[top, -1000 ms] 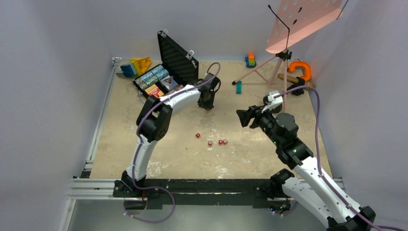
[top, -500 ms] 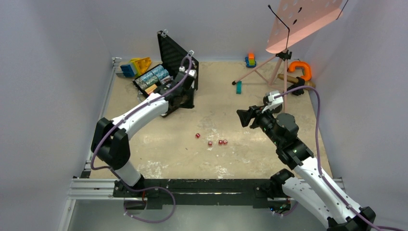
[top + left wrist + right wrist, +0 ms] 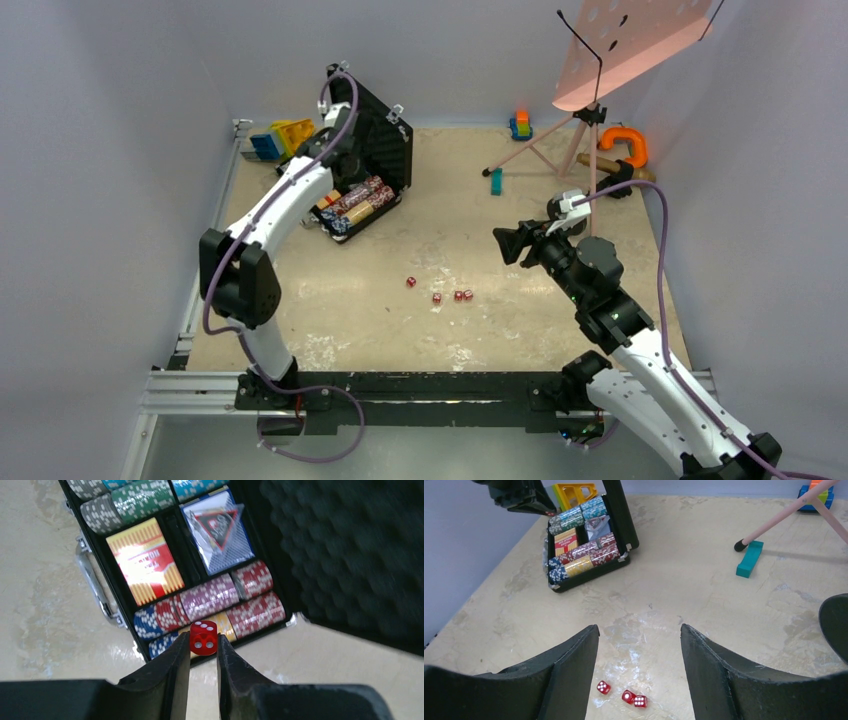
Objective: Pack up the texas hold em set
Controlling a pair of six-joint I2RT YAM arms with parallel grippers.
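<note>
The black briefcase (image 3: 383, 130) stands open at the back left, its foam lid (image 3: 350, 555) upright. Its tray holds chip stacks (image 3: 210, 597), an orange-red card box (image 3: 145, 560) and a blue card deck (image 3: 217, 530). My left gripper (image 3: 340, 158) hovers above the tray, and in the left wrist view it (image 3: 203, 645) is shut on a red die (image 3: 203, 637). Several red dice (image 3: 437, 298) lie mid-table. My right gripper (image 3: 639, 635) is open and empty above and behind the dice (image 3: 628, 696); it also shows in the top view (image 3: 510, 243).
A pink music stand (image 3: 620, 40) on a tripod stands back right, with a teal block (image 3: 496, 181) by one leg. An orange object (image 3: 625, 145) and a small block stack (image 3: 520, 123) lie at the back. Blue and yellow toys (image 3: 282, 138) sit behind the case.
My left arm has swung from mid-table back and left to above the open case. The right arm and the dice on the table have not moved.
</note>
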